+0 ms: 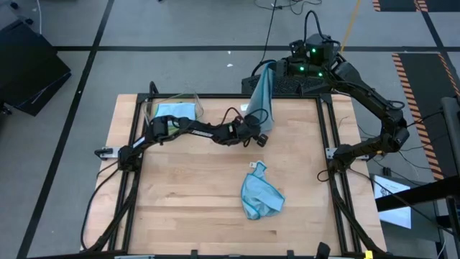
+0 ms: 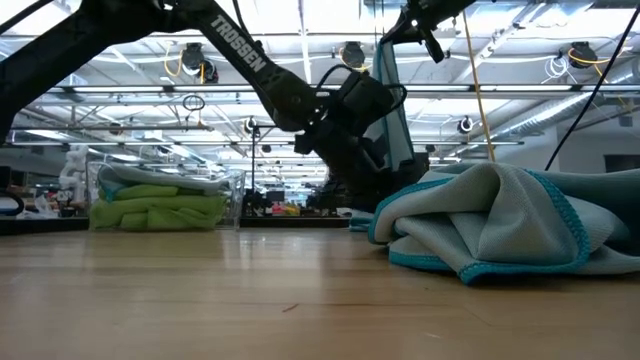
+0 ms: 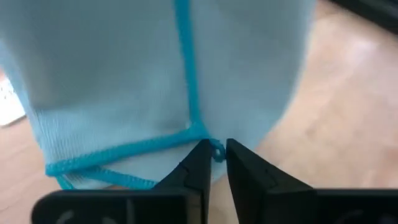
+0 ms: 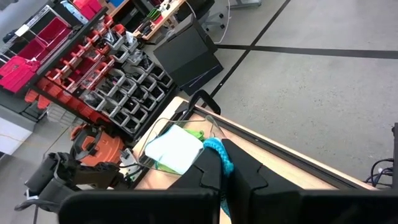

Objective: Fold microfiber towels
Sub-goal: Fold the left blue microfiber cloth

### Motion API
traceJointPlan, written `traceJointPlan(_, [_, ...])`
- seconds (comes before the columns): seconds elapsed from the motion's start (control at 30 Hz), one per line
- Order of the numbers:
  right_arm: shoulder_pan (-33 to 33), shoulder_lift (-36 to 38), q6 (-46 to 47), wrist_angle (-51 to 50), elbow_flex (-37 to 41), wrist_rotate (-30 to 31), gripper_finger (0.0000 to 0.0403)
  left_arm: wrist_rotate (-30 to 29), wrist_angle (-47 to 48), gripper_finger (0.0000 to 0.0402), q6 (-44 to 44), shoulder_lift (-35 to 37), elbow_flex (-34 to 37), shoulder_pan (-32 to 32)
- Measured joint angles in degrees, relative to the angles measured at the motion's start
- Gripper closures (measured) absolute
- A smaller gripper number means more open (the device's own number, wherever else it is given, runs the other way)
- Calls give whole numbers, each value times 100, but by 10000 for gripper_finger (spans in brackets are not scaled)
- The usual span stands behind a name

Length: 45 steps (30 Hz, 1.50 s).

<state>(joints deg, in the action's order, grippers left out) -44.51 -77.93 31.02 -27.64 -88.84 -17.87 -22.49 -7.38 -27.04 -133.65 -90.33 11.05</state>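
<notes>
A light blue microfiber towel (image 1: 261, 93) hangs upright over the table's far edge between my two grippers; it also shows in the low view (image 2: 396, 110). My right gripper (image 1: 273, 65) is shut on its top, high above the table. My left gripper (image 1: 256, 134) is slightly open at its lower end, near the table. A second light blue towel (image 1: 260, 194) lies crumpled on the table toward the near side, large in the low view (image 2: 500, 225). My left gripper has the hanging towel's lower corner, at its teal hem (image 3: 216, 151), between its two fingertips (image 3: 200, 158). The fingers come slanting down from the table's left. The towel rises from that corner, spread above it. My right gripper pinches the towel's top corner by its teal hem (image 4: 216, 149) between its two fingers (image 4: 242, 168), nearly level from the right. The towel hangs below the fingers, lifted clear of the table at that end.
A clear plastic bin (image 1: 176, 109) with folded lime green and light blue towels stands at the far left of the table; it shows in the low view (image 2: 165, 198). Bare wood lies between the bin and the crumpled towel. Shelving with red bins stands beyond the table (image 4: 74, 68).
</notes>
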Motion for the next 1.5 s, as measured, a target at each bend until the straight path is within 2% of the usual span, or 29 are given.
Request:
traceJointPlan(0.13, [0, 0, -4, -2, 0, -5, 403, -114, 5, 319, -181, 59, -10, -41])
traceJointPlan(0.47, [79, 0, 58, 0, 0, -15, 403, -617, -202, 202, -1027, 37, -4, -45])
traceJointPlan(0.53, [144, 0, 114, 0, 0, -18, 403, -622, -492, 188, -897, -86, -21, -28])
traceJointPlan(0.63, [265, 0, 112, 4, 0, -17, 403, -689, -349, 178, -756, -217, 2, -13])
traceJointPlan(0.7, [335, 0, 112, 13, 0, -18, 403, -945, -197, 178, -760, -213, 2, -15])
traceJointPlan(0.9, [417, 0, 110, 23, 0, -11, 403, -1150, -145, 221, -757, -183, -4, 3])
traceJointPlan(1.3, [417, 0, 122, 24, 0, -27, 403, -1023, 81, 386, -796, -183, -4, 24])
traceJointPlan(1.5, [413, 28, -292, -225, 0, -38, 403, -844, 730, 396, -760, 77, 3, 29])
